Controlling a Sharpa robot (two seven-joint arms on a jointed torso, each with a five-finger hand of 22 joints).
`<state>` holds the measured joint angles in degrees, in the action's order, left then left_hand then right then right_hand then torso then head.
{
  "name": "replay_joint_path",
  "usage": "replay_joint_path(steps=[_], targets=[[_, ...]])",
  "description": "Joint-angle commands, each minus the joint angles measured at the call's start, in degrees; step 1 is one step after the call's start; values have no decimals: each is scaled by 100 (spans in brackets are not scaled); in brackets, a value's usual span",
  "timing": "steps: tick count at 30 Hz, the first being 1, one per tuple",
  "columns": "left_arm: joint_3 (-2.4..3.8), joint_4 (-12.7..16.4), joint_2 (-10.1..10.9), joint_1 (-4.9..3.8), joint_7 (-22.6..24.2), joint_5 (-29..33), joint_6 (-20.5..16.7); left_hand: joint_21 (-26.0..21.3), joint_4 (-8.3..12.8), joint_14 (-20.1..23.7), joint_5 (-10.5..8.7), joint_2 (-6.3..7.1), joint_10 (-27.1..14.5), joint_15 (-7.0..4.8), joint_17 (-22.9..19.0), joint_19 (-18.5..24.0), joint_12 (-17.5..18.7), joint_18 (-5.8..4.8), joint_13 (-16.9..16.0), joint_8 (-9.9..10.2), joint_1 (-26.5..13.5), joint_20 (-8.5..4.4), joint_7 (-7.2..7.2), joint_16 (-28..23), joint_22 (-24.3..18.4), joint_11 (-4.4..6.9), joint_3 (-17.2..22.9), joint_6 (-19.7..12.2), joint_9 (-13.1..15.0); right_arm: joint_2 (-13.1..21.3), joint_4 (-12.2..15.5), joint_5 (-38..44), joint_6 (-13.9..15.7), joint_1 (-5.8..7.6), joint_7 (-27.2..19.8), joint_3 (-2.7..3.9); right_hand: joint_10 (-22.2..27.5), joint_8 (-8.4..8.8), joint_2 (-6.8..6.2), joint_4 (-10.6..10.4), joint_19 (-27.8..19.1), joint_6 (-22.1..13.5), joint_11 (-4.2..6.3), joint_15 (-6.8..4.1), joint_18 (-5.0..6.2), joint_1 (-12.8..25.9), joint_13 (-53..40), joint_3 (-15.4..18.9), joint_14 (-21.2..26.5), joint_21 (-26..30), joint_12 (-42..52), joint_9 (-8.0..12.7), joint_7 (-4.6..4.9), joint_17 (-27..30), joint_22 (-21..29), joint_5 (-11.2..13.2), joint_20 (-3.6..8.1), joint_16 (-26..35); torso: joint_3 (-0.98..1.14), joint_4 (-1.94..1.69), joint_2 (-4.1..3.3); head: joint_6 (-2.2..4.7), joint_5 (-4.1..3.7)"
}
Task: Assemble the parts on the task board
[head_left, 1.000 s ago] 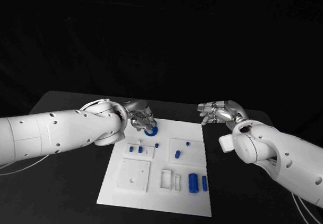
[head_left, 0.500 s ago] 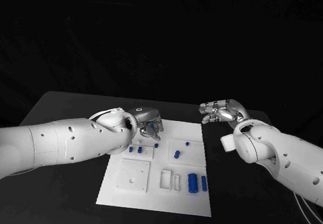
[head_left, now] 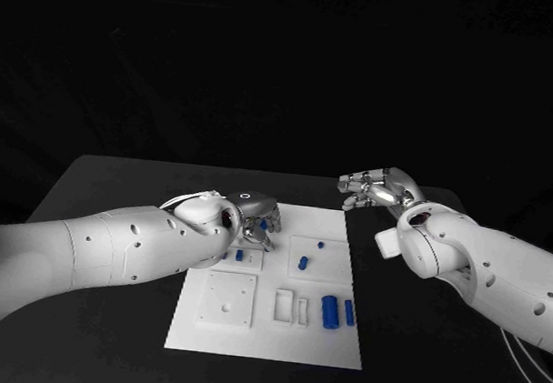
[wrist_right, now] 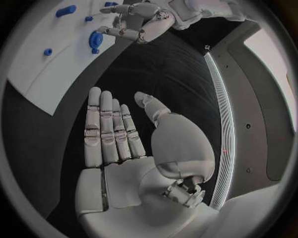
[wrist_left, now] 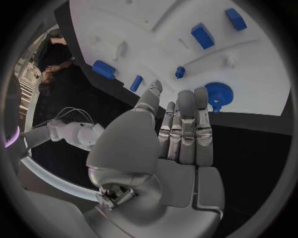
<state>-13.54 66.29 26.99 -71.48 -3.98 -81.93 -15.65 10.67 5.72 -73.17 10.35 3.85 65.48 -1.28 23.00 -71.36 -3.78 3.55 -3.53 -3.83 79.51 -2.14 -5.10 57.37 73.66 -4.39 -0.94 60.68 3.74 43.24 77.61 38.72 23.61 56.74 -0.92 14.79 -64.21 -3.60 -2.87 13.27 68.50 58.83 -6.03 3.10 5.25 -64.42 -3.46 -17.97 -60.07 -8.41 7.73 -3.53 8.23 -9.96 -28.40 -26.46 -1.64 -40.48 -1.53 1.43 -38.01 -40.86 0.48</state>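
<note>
The white task board (head_left: 276, 338) lies in the middle of the black table. My left hand (head_left: 255, 217) hovers over its far left corner, fingers straight and held together, holding nothing. A blue gear (wrist_left: 217, 94) stands on the board just past those fingertips (wrist_left: 186, 99); the right wrist view shows the gear (wrist_right: 95, 38) beside the left hand (wrist_right: 136, 22). Small blue pegs (head_left: 239, 255) and two blue cylinders (head_left: 330, 312) sit further along the board. My right hand (head_left: 375, 190) hangs beyond the board's far right corner, its palm (wrist_right: 124, 168) flat and bare.
On the near half of the board there is a white square plate (head_left: 230, 297) and two white blocks (head_left: 292, 306). Black table surface (head_left: 433, 353) lies on both sides of the board.
My left arm has swung in over the board and its hand has turned at the far left corner, now covering the gear in the head view. The right hand has hardly moved.
</note>
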Motion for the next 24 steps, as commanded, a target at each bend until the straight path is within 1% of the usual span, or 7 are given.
replay_joint_path(steps=[1, 3, 7, 14, 21, 24], targets=[[1, -61, -53, 30, -24, -203, 245, -31, -47, 5, -23, 14, -59, 12, -20, -54, 39, 85, 10, 18, 77, 1, -14, 31, 29, -9, 0, -59, -8, -4, 27, -33, -33, -2, -36, 3, -29, 5, -16, -3, -60, -14, -20, 0, 69, -32, -2, 18, 28, -101, -15, -5, 35, 35, 104, -35, -15, -37, -4, 2, 0, -6, -1], [1, -107, -78, 56, -26, -226, 277, -37, -53, -9, -17, -1, -48, -17, -22, -62, 40, 89, 11, 16, 96, -9, -7, 57, 45, 9, 11, -14, -7, -3, 37, -36, -30, -2, -35, 3, -29, 5, -16, -3, -60, -14, -20, 0, 69, -32, -2, 18, 28, -101, -15, -5, 35, 35, 104, -35, -15, -37, -6, 3, -4, -15, -5], [0, -186, -118, 104, -27, -253, 300, -71, -62, -7, -12, -29, -28, -15, -48, -87, 40, 77, 12, 20, 110, -23, -15, 137, 140, 9, 17, 36, -9, -2, 49, -39, -27, -2, -36, 3, -27, 4, -18, -4, -71, -13, -20, 0, 69, -32, -2, 18, 30, -144, -14, -5, 35, 47, 149, -46, -14, -46, -5, 3, -2, -19, -8], [1, -304, -159, 148, -14, -250, 281, -89, -46, -14, -3, -61, 12, -21, -65, -117, 41, 87, 13, 19, 115, -25, -23, 188, 203, 15, 31, 53, -9, 0, 57, -40, -20, -2, -41, 3, -24, 3, -18, -5, -95, -12, -19, 0, 71, -32, -2, 17, 37, -234, -12, -5, 34, 66, 235, -61, -14, -63, 2, 3, 4, -34, -11], [1, -402, -210, 211, -1, -249, 251, -29, 23, -76, 27, -221, 125, -53, -63, -170, 45, 92, 17, 21, 127, -57, -14, 268, 243, 47, 160, 172, -10, 0, 70, -40, -15, -2, -45, 3, -25, 4, -23, -5, -105, -10, -19, 0, 69, -29, -1, 15, 37, -254, -11, -5, 33, 70, 258, -84, -14, -65, 0, 2, 3, -37, -23], [1, -446, -233, 237, 5, -249, 236, 33, 72, -105, 40, -316, 202, -70, -72, -166, 49, 91, 20, 23, 100, -74, -23, 284, 248, 63, 304, 249, -11, 1, 81, -40, -15, -2, -45, 3, -28, 4, -24, -6, -109, -6, -18, -1, 69, -27, -2, 12, 37, -267, -9, -5, 32, 71, 270, -97, -13, -67, -1, 3, 2, -38, -29]])
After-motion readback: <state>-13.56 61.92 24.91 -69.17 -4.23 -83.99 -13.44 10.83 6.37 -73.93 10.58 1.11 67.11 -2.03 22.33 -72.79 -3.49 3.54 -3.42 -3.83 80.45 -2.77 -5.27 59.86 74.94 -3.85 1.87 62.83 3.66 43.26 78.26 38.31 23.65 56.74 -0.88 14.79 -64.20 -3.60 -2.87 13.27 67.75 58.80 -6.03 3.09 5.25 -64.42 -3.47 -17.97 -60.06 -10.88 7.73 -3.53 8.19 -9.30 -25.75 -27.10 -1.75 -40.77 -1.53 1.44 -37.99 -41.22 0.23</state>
